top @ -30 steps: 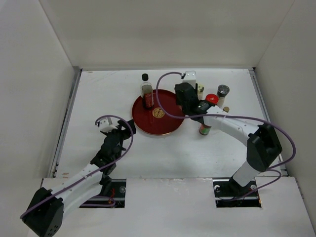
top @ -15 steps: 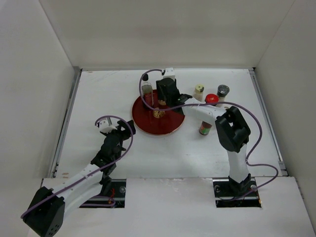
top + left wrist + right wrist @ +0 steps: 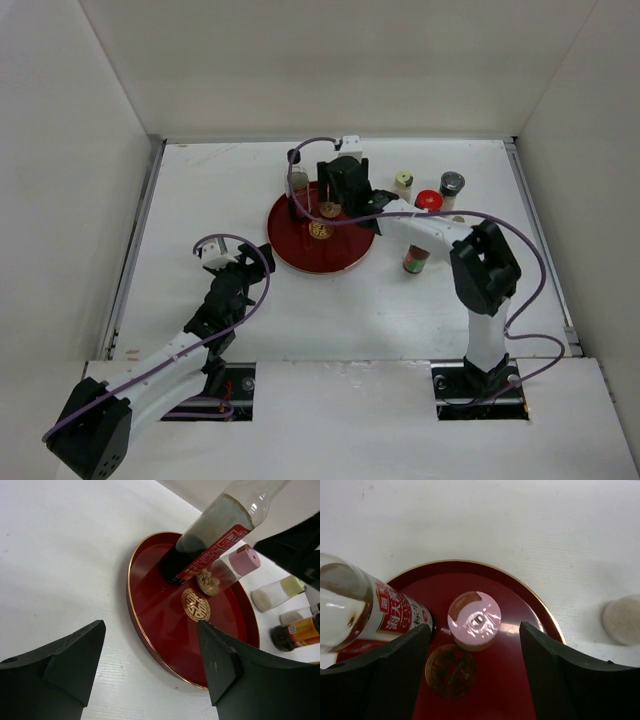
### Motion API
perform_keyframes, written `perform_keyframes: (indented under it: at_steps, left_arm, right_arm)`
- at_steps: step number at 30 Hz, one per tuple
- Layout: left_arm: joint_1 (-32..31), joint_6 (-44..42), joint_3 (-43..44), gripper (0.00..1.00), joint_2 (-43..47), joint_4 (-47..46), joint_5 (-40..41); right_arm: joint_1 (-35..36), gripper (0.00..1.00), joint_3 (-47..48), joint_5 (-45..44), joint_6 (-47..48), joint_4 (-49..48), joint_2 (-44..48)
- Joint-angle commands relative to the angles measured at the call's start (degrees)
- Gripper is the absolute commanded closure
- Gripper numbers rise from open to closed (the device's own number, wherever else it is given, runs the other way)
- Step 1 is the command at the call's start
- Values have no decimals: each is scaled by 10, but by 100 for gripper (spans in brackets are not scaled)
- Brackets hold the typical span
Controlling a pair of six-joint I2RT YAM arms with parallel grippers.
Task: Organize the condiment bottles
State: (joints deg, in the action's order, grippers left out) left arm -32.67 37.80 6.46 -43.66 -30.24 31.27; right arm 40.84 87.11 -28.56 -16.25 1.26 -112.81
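Lifting straight up should keep the right gripper, jaws spread either side of the pink-capped jar, clear of the tall bottle.

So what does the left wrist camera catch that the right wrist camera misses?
Only the left wrist: a dark orange-labelled bottle outside the red tray. Both: that tray, the tall clear bottle, the pink-capped jar and the right gripper.
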Motion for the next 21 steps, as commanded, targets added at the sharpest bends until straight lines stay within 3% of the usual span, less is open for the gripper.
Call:
perform_keyframes:
  at_steps: [1,9,15,21]
  left_arm:
    - [2,3,0,28,9,-25,-5]
    - [1,3,1,28,8,-27,-11]
    - [0,5,0,28,9,-28,-16]
    - [2,10,2,28,0,-29,-23]
  right_arm:
    - [-1,23,-18,-20,-8,8,101]
    - [13,27,-178,-81,11,-6,329]
    - [-12,14,-305,-182,3,50,485]
    - [-18,9,-375,-193,-55,143,530]
